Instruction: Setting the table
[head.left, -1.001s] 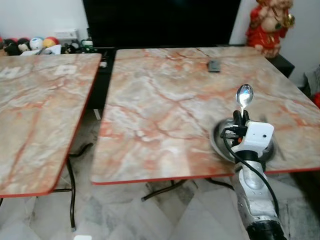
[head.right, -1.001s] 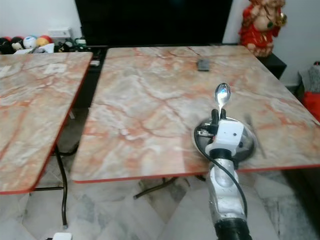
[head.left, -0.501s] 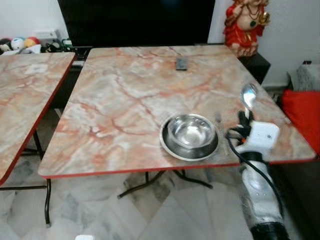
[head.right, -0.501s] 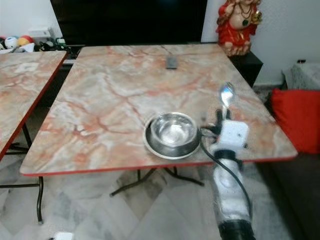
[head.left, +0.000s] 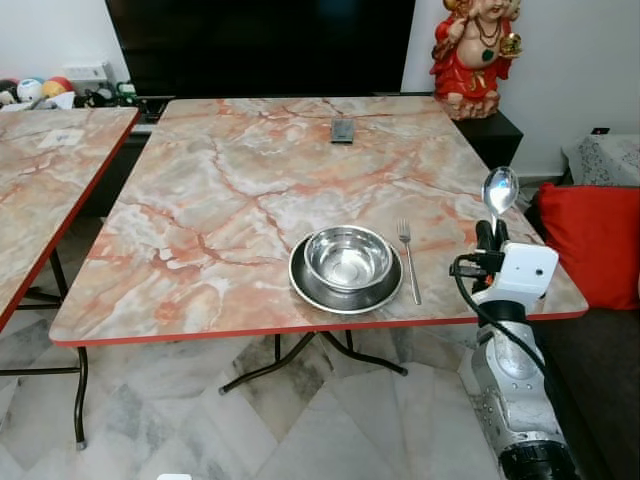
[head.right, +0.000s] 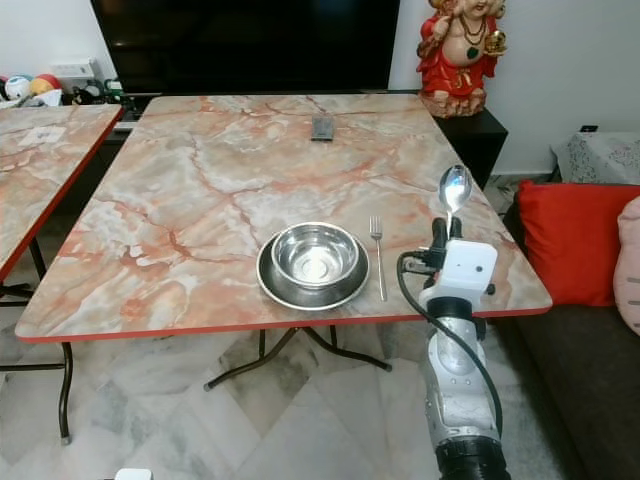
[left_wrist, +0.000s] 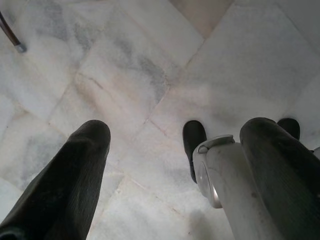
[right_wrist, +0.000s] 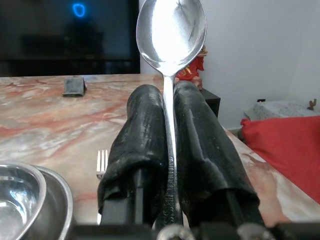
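Two black fingers of the right gripper pinch the thin handle of a polished steel spoon, its oval bowl standing upright above the marbled pink-orange tabletop near its right edge. Left of it lie a slim steel fork and a round shiny steel bowl nested in a steel plate. Left gripper hangs spread over pale marble floor tiles.

The round steel bowl sits in a round steel plate on the marble-patterned tabletop, near its front edge. A steel fork lies just right of the bowl. A small dark rectangular object lies well behind the bowl. The right claw, right of the fork, holds a steel spoon upright.
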